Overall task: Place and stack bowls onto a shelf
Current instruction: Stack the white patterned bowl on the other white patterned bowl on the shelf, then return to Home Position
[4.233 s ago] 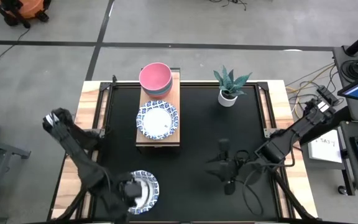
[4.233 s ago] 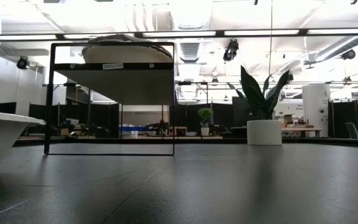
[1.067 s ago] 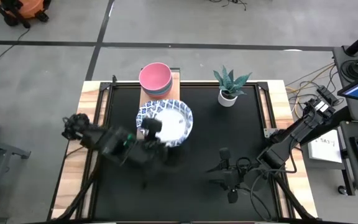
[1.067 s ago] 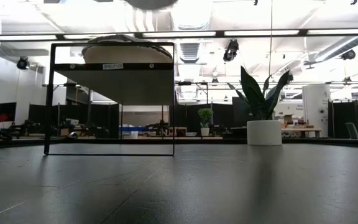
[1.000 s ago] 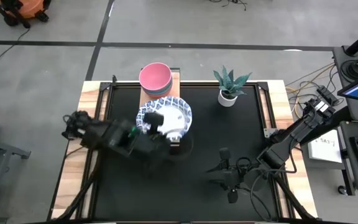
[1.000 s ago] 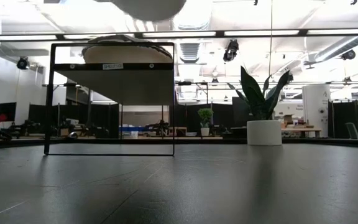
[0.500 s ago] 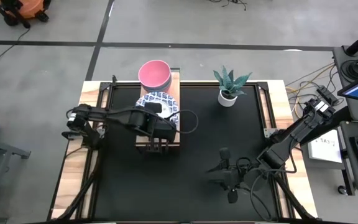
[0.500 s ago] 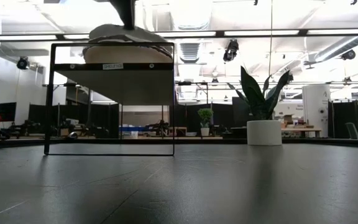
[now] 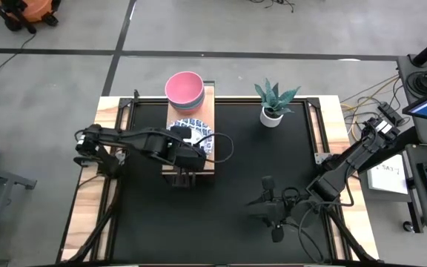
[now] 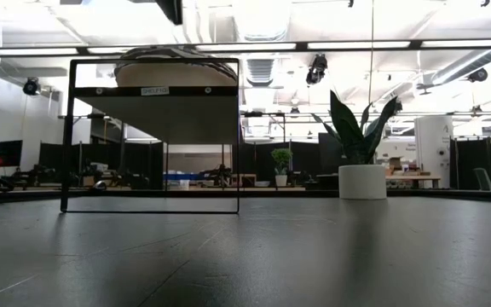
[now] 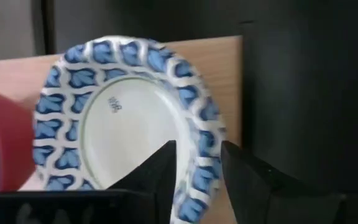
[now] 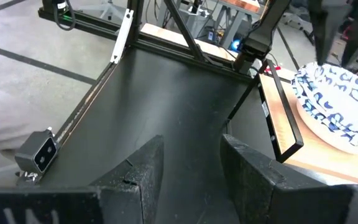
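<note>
A white dish with a blue patterned rim [image 9: 196, 136] [image 11: 126, 118] lies flat on the light-wood shelf [image 9: 211, 100], at its near half. A pink bowl [image 9: 184, 89] sits in a blue bowl at the shelf's far end. My left gripper [image 9: 190, 152] [image 11: 199, 177] is open over the dish's near rim, one finger on either side of it. In the low view it stands clear above the dish [image 10: 164, 66]. My right gripper [image 9: 264, 200] [image 12: 191, 168] waits open near the table's front right, nothing between its fingers.
A white pot with a green plant [image 9: 272, 111] stands at the table's far right. The shelf's black frame [image 10: 152, 89] lifts the plank well above the black tabletop [image 9: 258, 156]. Cables lie by the right arm's base.
My left gripper has carried the dish toward the table's far edge and lowered it onto the dish that lay on the shelf. It has let go: in the low view its finger touched the dish half a second ago and now stands above it. The dish lies level.
</note>
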Controlling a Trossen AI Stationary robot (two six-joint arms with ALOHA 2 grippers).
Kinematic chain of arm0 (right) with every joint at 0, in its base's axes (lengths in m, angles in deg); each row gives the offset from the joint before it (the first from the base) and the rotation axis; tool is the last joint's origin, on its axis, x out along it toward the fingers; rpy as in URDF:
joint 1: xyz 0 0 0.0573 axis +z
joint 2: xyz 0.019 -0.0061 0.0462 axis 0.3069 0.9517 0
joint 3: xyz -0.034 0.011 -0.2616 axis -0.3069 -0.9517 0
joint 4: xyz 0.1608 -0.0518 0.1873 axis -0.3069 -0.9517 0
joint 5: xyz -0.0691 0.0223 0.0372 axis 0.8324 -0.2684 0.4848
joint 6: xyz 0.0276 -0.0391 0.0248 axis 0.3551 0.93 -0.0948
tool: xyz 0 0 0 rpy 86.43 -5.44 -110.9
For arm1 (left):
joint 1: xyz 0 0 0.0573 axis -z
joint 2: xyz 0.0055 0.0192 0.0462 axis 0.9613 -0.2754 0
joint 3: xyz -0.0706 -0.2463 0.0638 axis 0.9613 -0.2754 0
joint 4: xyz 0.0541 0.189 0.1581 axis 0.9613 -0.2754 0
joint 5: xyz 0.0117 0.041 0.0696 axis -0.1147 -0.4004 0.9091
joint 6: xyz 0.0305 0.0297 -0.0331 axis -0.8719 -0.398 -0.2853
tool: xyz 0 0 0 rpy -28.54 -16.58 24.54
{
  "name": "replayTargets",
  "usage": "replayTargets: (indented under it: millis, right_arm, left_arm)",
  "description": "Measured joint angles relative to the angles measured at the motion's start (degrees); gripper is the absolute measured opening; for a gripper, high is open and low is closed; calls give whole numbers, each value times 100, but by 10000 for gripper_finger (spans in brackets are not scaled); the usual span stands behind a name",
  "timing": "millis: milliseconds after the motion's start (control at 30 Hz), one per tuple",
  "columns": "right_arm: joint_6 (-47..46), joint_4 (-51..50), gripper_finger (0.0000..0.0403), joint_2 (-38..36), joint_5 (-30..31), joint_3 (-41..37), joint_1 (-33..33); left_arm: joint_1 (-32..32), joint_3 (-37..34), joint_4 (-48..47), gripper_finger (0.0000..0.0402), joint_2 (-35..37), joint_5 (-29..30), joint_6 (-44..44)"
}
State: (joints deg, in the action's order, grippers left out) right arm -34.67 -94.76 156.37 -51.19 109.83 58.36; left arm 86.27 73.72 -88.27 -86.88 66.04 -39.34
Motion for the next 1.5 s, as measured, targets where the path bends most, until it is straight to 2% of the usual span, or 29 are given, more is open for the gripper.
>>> replayTargets:
  millis: [200, 333, 433, 567, 700, 800, 967, 1200, 1500]
  right_arm:
    - [188, -22, 148, -4, -132, -68, 9]
    - [426, 205, 148, -64, -308, -358, 28]
    - [613, 524, 148, -268, -304, -670, 1]
    - [785, 976, 148, -809, -528, -1211, -111]
    - [898, 1715, 148, -1571, -792, -1840, -432]
    - [836, 1837, 148, -2075, -1231, -2250, -905]
    - [604, 1864, 148, -2929, -1962, -2859, -1612]
    - [538, 1854, 148, -4197, -1959, -3743, -1975]
    - [397, 1753, 148, -5620, -1912, -4649, -2105]
  left_arm:
    - [333, 148, 52, 120, 219, -76, 140]
    - [851, -245, 900, 121, 715, -35, -42]
    - [1307, -1036, 2100, 121, 1348, -34, -275]
    - [1740, -2626, 3827, 121, 2330, -32, -573]
    - [1738, -4151, 5284, 121, 3306, 30, -723]
    - [1467, -5034, 6070, 121, 3915, 38, -903]
    - [954, -5958, 6339, 109, 4867, -56, -920]
    - [825, -7089, 6582, 74, 6331, -39, -845]
    - [734, -8596, 7535, 40, 8117, 295, -795]
